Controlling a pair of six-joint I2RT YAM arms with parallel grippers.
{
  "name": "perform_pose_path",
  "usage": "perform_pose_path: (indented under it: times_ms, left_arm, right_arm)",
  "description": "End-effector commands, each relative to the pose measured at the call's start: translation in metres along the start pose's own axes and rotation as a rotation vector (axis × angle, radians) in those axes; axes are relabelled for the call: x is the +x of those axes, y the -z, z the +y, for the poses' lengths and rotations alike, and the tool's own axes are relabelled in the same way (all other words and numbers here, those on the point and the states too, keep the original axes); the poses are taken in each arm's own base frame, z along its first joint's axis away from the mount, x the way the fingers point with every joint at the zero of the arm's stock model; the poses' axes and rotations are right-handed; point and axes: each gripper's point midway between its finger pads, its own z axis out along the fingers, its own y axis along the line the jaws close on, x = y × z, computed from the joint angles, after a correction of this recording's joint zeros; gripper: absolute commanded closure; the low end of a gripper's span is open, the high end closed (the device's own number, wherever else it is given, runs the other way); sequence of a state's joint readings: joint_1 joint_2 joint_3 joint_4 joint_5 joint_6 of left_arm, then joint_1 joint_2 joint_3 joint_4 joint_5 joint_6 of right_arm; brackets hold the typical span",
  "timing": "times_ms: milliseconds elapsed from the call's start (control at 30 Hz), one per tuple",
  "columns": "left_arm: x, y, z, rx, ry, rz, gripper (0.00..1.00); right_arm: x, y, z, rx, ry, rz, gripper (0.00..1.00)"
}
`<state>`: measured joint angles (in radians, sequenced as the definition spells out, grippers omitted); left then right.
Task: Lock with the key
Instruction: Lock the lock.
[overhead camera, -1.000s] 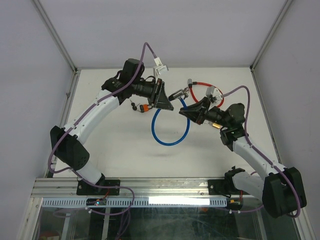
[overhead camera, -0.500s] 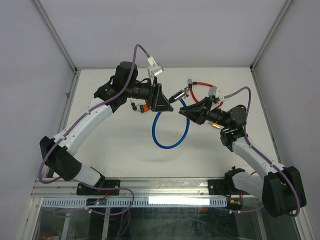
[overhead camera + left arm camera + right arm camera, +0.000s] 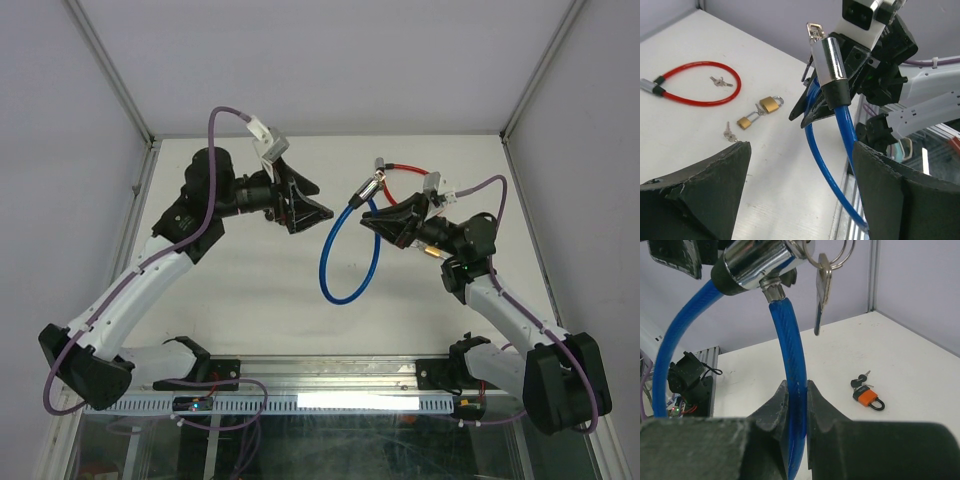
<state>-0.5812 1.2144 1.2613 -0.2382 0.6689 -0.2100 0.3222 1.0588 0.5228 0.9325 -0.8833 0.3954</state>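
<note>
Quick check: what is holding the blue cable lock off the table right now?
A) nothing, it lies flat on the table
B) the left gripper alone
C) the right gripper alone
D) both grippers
C: the right gripper is clamped on the blue cable lock just below its chrome barrel, while the left gripper stands open, apart from it.

Points left gripper point(image 3: 320, 202) toward 3 o'clock with jaws spread wide; points right gripper point(image 3: 368, 222) toward 9 o'clock with jaws pinched close.

site: robotics lab test cell | signs: white table point(image 3: 250, 300) walled by plain grey panels point(image 3: 330, 60), aluminium rail point(image 3: 320, 372) carrying left arm point(image 3: 150, 275) and right arm point(image 3: 505, 310), exposed purple cables point(image 3: 213, 140)
</note>
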Motion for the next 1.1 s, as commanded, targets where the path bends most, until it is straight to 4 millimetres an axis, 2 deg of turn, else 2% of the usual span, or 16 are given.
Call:
perform_pose_path:
  times_ms: [0,200,300,400,600,767,900,1067]
  left_arm:
    - [-0.046,0.022,-0.010,-0.065,-0.083,-0.212,0.17]
    - [-0.057,0.054,-0.033,-0.072,-0.073,-0.361,0.22]
    - [-0.055,0.058,-0.046,-0.039,-0.031,-0.387,0.29]
    - [-0.050,0.051,-0.061,-0.012,0.003,-0.392,0.35]
    - [-0.033,0.022,-0.093,-0.034,0.044,-0.441,0.43]
    - [-0.020,0.002,-0.091,-0.145,0.029,-0.569,0.42]
    - [-0.023,-0.010,-0.075,-0.217,0.022,-0.701,0.42]
    - [-0.021,-0.038,-0.051,-0.312,0.048,-0.766,0.42]
  right_arm:
    - [-0.024,-0.001,-0.001,0.020,0.053,-0.083,1.00]
    - [-0.025,-0.001,-0.009,0.064,0.054,-0.081,1.00]
    - [-0.025,-0.001,-0.015,0.094,0.053,-0.080,1.00]
    - [-0.025,0.000,-0.021,0.126,0.068,-0.080,1.00]
    - [-0.035,0.003,-0.036,0.216,0.112,-0.114,1.00]
    - [-0.042,0.006,-0.048,0.289,0.127,-0.149,1.00]
    - [-0.044,0.008,-0.053,0.316,0.137,-0.167,1.00]
    - [-0.043,0.010,-0.056,0.342,0.138,-0.167,1.00]
